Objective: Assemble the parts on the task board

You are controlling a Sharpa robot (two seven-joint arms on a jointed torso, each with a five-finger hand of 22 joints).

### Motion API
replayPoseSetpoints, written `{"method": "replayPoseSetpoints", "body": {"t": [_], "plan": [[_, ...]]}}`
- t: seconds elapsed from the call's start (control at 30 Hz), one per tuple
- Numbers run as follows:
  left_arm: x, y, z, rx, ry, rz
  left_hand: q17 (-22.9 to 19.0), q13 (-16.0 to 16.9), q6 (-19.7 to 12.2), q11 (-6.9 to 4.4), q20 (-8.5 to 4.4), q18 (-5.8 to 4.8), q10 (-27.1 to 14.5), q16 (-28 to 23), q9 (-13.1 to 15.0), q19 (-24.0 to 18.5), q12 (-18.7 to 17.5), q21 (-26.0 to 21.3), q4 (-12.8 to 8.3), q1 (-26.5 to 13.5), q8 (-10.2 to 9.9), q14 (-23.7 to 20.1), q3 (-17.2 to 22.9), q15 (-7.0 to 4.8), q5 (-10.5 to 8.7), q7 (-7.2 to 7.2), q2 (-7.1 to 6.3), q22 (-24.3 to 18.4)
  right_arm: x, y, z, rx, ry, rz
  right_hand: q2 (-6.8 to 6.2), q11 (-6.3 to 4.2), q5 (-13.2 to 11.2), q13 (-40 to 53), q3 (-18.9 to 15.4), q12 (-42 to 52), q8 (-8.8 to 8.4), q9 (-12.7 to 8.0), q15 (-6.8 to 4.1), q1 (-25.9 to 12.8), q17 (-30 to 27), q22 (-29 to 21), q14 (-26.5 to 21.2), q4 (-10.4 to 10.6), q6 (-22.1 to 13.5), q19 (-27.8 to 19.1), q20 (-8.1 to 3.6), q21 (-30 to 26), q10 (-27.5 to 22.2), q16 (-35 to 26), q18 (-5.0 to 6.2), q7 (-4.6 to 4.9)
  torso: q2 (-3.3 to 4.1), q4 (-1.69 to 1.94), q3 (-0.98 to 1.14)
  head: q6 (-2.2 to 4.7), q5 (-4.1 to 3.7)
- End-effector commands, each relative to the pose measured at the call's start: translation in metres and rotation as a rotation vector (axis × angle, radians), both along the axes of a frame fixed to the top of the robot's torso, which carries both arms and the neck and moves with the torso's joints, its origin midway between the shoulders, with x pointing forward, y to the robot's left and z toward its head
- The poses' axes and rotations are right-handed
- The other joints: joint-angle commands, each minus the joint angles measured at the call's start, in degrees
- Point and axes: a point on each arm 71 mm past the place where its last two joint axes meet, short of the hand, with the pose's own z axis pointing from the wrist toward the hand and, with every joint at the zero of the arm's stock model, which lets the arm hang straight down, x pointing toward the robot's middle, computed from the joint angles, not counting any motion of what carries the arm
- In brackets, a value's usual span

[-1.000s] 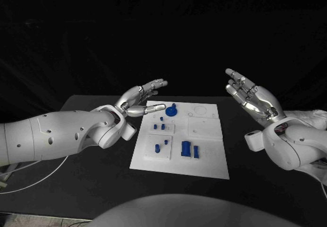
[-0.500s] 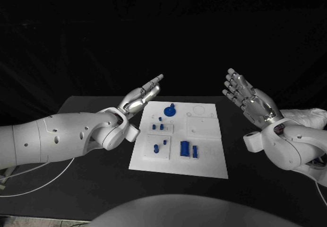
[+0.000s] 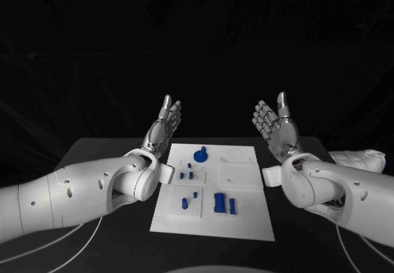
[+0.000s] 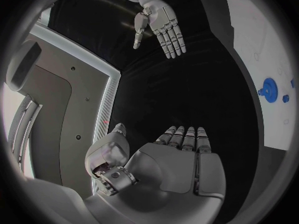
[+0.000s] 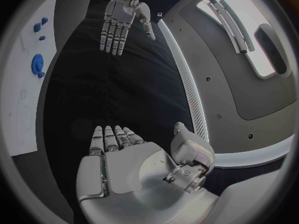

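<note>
White task board (image 3: 246, 219) flat mid-table, blue parts (image 3: 223, 203) spread across it: round gear-like piece (image 3: 201, 153) at far end, small pegs (image 3: 189, 174) mid-board, taller blocks near end. Left hand (image 3: 164, 126) and right hand (image 3: 275, 128) raised above board's far end, palms facing, fingers straight and apart, grasping nothing (likely neutral pose, keeping board unobstructed for head camera). Both hands well clear of parts; whether assembly is complete, cannot tell.
</note>
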Motion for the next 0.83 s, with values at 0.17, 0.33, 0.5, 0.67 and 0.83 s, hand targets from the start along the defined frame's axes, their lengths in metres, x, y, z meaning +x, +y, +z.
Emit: {"method": "replayPoseSetpoints", "body": {"t": [0.17, 0.33, 0.5, 0.67, 0.83], "plan": [[0.0045, 0.0036, -0.0050, -0.064, 0.141, 0.255, -0.1, -0.1, -0.3, 0.30, -0.18, -0.38, 0.0, -0.2, -1.4, 0.0, -0.2, -0.2, -0.2, -0.4, -0.2, 0.0, 0.1, -0.29, -0.15, 0.03, 0.03, -1.5, 0.0085, -0.0029, -0.0127, 0.020, 0.106, -0.244, -0.05, 0.30, -0.2, -0.1, 0.0, -0.2, -0.19, -0.1, -0.28, -0.4, -0.1, -0.1, 0.0, -0.2, -0.2, 0.0, -0.29, -0.2, 0.0, -0.2, -0.34, 0.01, 0.57, 2.47, -1.15, 6.51, -3.12], [0.0048, 0.0030, -0.0048, -0.070, 0.148, 0.267, -0.1, -0.1, -0.3, 0.30, -0.18, -0.38, 0.0, -0.2, -1.4, 0.0, -0.2, -0.2, -0.2, -0.4, -0.2, 0.0, 0.1, -0.29, -0.15, 0.03, 0.03, -1.5, 0.0092, -0.0020, -0.0135, 0.024, 0.113, -0.258, -0.05, 0.30, -0.2, -0.1, 0.0, -0.2, -0.19, -0.1, -0.28, -0.4, -0.1, -0.1, 0.0, -0.2, -0.2, 0.0, -0.29, -0.2, 0.0, -0.2, -0.34, 0.01, 0.68, 3.00, -1.40, 8.11, -3.88], [0.0048, 0.0030, -0.0048, -0.070, 0.148, 0.267, -0.1, -0.1, -0.3, 0.30, -0.18, -0.38, 0.0, -0.2, -1.4, 0.0, -0.2, -0.2, -0.2, -0.4, -0.2, 0.0, 0.1, -0.29, -0.15, 0.03, 0.03, -1.5, 0.0092, -0.0020, -0.0135, 0.024, 0.113, -0.258, -0.05, 0.30, -0.2, -0.1, 0.0, -0.2, -0.19, -0.1, -0.28, -0.4, -0.1, -0.1, 0.0, -0.2, -0.2, 0.0, -0.29, -0.2, 0.0, -0.2, -0.34, 0.01, 0.70, 3.09, -1.44, 8.39, -4.02], [0.0048, 0.0030, -0.0048, -0.070, 0.148, 0.267, -0.1, -0.1, -0.3, 0.30, -0.18, -0.38, 0.0, -0.2, -1.4, 0.0, -0.2, -0.2, -0.2, -0.4, -0.2, 0.0, 0.1, -0.29, -0.15, 0.03, 0.03, -1.5, 0.0092, -0.0020, -0.0135, 0.024, 0.113, -0.258, -0.05, 0.30, -0.2, -0.1, 0.0, -0.2, -0.19, -0.1, -0.28, -0.4, -0.1, -0.1, 0.0, -0.2, -0.2, 0.0, -0.29, -0.2, 0.0, -0.2, -0.34, 0.01, 0.70, 3.09, -1.44, 8.39, -4.02], [0.0048, 0.0030, -0.0048, -0.070, 0.148, 0.267, -0.1, -0.1, -0.3, 0.30, -0.18, -0.38, 0.0, -0.2, -1.4, 0.0, -0.2, -0.2, -0.2, -0.4, -0.2, 0.0, 0.1, -0.29, -0.15, 0.03, 0.03, -1.5, 0.0092, -0.0020, -0.0135, 0.024, 0.113, -0.258, -0.05, 0.30, -0.2, -0.1, 0.0, -0.2, -0.19, -0.1, -0.28, -0.4, -0.1, -0.1, 0.0, -0.2, -0.2, 0.0, -0.29, -0.2, 0.0, -0.2, -0.34, 0.01, 0.70, 3.09, -1.44, 8.39, -4.02]]}}
